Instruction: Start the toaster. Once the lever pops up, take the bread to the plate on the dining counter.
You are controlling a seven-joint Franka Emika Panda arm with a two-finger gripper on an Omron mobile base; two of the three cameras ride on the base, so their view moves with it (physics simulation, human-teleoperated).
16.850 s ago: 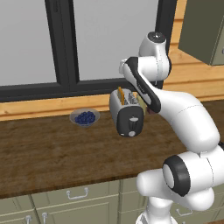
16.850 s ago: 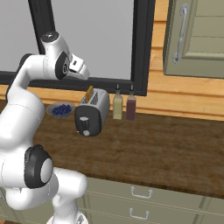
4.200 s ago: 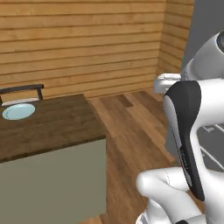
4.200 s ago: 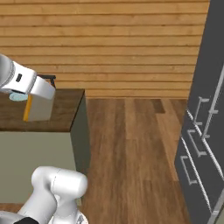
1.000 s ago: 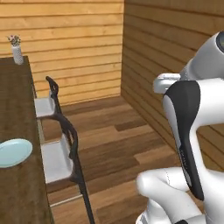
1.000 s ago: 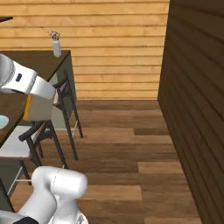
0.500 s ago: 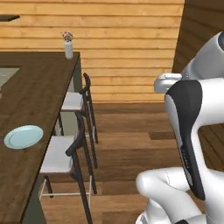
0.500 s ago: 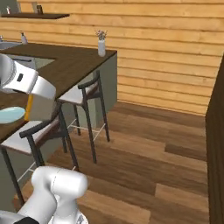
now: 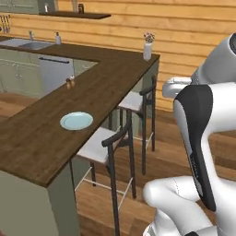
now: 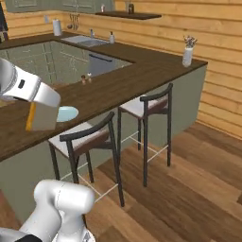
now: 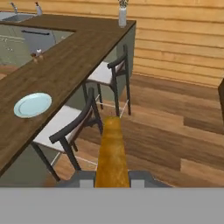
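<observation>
In the left base view, the plate [image 9: 76,120] lies left of centre on the dining counter [image 9: 41,147], with stools between it and the base.

In the right base view, the gripper [image 10: 41,118] at the left edge is clamped on the bread [image 10: 31,117], short of the plate; a reach from here could clip a stool back.

In the hand view, the bread rises edge-on at bottom centre, so it might land tilted off the rim.

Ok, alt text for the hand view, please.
The tool holds a golden-brown bread slice edge-on, over a wood floor beside the dining counter. A pale blue-green plate sits on the dark counter top, with two stools tucked beneath.
</observation>
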